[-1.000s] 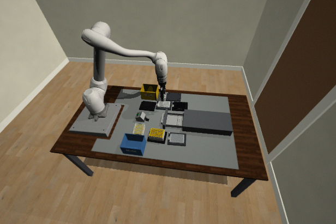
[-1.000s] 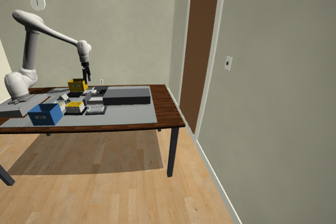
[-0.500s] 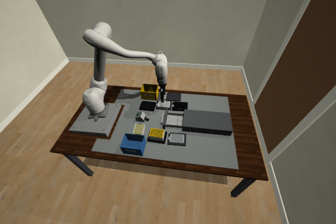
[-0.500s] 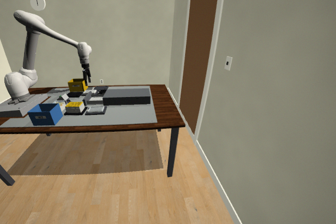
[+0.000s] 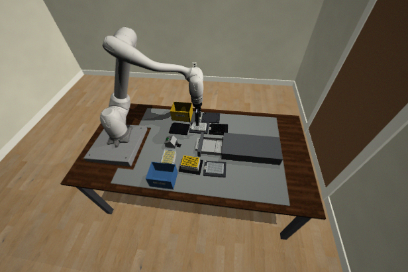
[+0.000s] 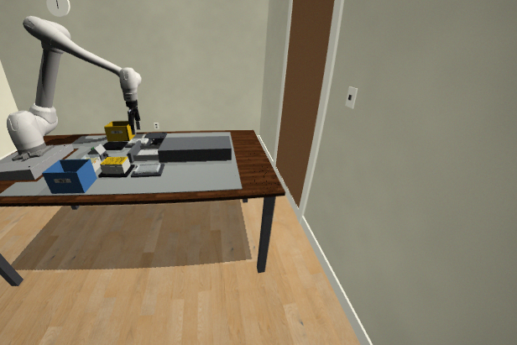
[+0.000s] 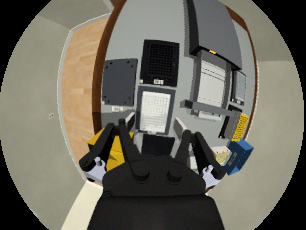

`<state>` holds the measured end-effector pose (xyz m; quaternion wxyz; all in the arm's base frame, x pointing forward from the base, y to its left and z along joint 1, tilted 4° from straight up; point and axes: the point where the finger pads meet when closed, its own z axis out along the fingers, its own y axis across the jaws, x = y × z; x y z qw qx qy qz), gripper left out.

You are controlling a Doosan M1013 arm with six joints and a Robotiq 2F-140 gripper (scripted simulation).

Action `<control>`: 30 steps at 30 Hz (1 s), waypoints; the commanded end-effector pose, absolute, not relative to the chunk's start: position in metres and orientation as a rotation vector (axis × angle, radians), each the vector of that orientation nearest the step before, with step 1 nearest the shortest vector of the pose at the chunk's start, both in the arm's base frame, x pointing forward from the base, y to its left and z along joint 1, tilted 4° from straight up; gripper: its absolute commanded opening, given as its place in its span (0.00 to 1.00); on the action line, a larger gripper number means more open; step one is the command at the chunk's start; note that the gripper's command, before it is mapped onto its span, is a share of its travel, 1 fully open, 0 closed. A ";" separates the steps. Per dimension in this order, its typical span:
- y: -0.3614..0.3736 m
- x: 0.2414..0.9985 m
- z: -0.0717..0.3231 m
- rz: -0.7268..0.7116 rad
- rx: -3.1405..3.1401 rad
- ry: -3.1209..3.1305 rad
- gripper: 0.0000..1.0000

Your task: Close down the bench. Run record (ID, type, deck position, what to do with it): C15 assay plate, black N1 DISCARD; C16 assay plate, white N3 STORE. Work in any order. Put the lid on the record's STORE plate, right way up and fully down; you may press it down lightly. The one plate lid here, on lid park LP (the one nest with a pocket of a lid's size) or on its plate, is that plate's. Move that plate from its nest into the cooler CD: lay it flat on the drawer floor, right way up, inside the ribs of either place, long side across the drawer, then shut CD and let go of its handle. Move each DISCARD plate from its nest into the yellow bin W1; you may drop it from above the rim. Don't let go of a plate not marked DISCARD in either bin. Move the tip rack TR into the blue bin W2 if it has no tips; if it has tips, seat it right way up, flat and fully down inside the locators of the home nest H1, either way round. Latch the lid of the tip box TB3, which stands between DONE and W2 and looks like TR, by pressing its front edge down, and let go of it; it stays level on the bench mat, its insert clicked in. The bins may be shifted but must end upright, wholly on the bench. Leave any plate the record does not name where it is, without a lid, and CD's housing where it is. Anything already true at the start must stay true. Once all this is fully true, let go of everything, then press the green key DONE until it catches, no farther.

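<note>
My gripper (image 5: 197,122) hangs open and empty just above a white assay plate (image 5: 199,128) in the middle of the back row of nests. In the wrist view the white plate (image 7: 156,110) lies just ahead of my fingertips. One black assay plate (image 5: 179,128) sits to its left and another black plate (image 5: 218,128) to its right. The dark grey lid park (image 5: 210,117) lies behind them. The yellow bin (image 5: 181,111) stands at the back left. The cooler's drawer (image 5: 210,145) is pulled open in front of its grey housing (image 5: 252,147).
The DONE key block (image 5: 171,141) stands left of the drawer. In front are a tip box (image 5: 168,156), a rack with yellow tips (image 5: 190,163), a pale plate in a nest (image 5: 214,168) and the blue bin (image 5: 162,175). The arm's base plate (image 5: 116,148) is at the left.
</note>
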<state>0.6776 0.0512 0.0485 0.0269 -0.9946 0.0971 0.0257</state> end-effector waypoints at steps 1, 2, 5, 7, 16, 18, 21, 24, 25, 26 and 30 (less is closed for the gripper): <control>0.051 0.678 0.046 0.079 -3.072 0.300 0.66; 0.051 0.677 0.045 0.079 -3.072 0.300 0.66; 0.052 0.677 0.041 0.079 -3.072 0.300 0.66; 0.052 0.677 0.038 0.079 -3.072 0.300 0.66; 0.052 0.677 0.029 0.079 -3.072 0.300 0.66; 0.053 0.677 0.026 0.079 -3.072 0.300 0.66; 0.053 0.676 0.022 0.079 -3.072 0.300 0.66; 0.053 0.676 0.018 0.079 -3.072 0.300 0.66; 0.053 0.676 0.017 0.079 -3.072 0.300 0.66; 0.053 0.676 0.017 0.079 -3.072 0.300 0.66; 0.053 0.676 0.013 0.079 -3.072 0.300 0.66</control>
